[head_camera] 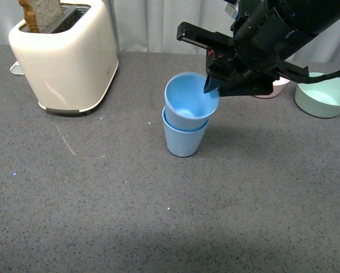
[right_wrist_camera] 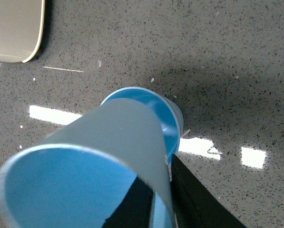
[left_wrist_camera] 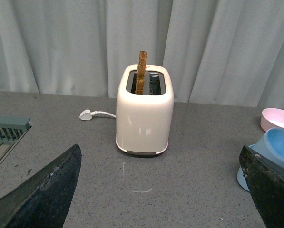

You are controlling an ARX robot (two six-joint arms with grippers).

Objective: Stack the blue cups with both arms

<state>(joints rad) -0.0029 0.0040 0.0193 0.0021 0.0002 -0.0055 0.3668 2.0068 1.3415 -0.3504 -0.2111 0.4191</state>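
Observation:
Two light-blue cups stand mid-table. The upper blue cup (head_camera: 188, 102) is tilted and sits partly inside the lower blue cup (head_camera: 183, 139), which stands upright on the grey table. My right gripper (head_camera: 211, 86) is shut on the upper cup's right rim, one finger inside and one outside. In the right wrist view the held cup (right_wrist_camera: 113, 137) fills the lower left of the frame, the lower cup's rim (right_wrist_camera: 168, 111) shows behind it, and a black finger (right_wrist_camera: 199, 199) lies along its wall. My left gripper (left_wrist_camera: 165, 190) is open and empty; the cups (left_wrist_camera: 275, 147) show at its far right edge.
A cream toaster (head_camera: 67, 57) with a slice of toast stands at the back left; it also shows in the left wrist view (left_wrist_camera: 144, 114), with a white plug (left_wrist_camera: 86, 114) beside it. A green bowl (head_camera: 323, 95) and a pink bowl (head_camera: 275, 88) sit at the back right.

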